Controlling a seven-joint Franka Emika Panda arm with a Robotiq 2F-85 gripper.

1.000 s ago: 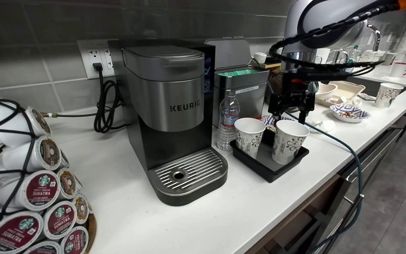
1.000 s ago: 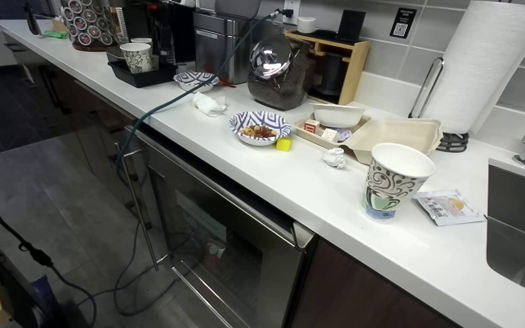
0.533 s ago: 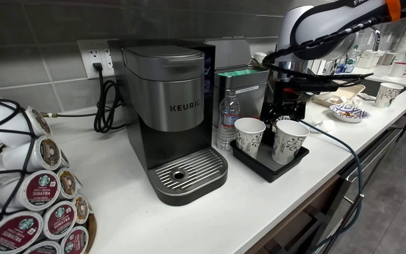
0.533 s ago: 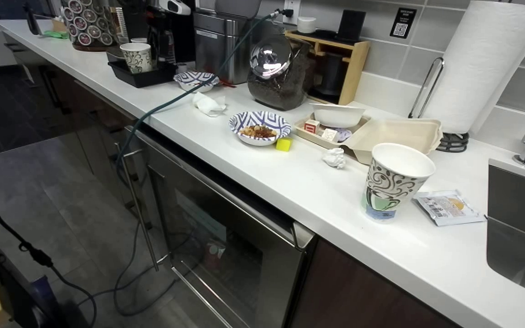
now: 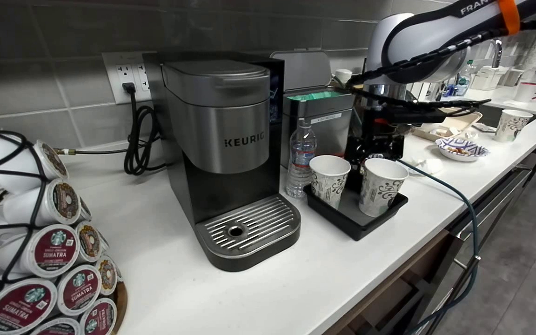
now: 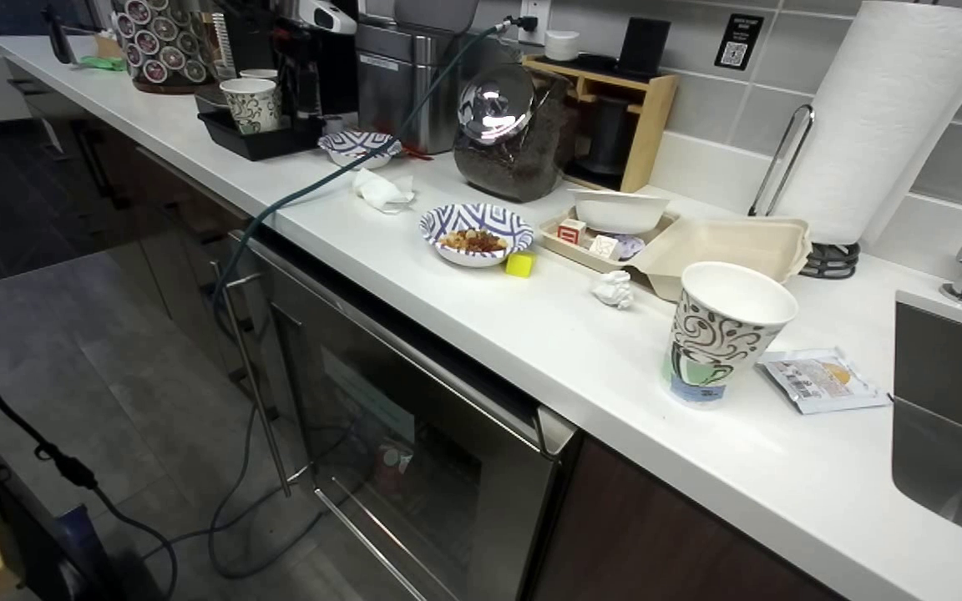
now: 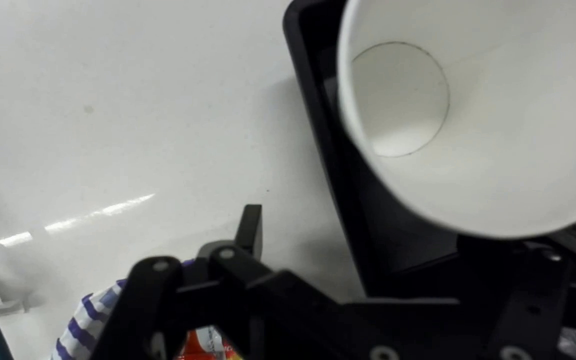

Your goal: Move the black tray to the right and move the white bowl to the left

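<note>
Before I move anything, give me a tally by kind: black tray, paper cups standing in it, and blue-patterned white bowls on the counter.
Black tray: 1
Paper cups in it: 2 (back cup, front cup)
Blue-patterned bowls: 2 (tray-side bowl, farther bowl)
Total: 5

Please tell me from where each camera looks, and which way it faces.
Wrist view: carried by the robot, facing down at a paper cup and the black tray; the open gripper shows.
An exterior view: beside the coffee pods, facing along the counter past the coffee maker; the arm and gripper show.
An exterior view: near the sink, facing back toward the coffee pods; small parts of arm and gripper show.
Both exterior views share the black tray.
</note>
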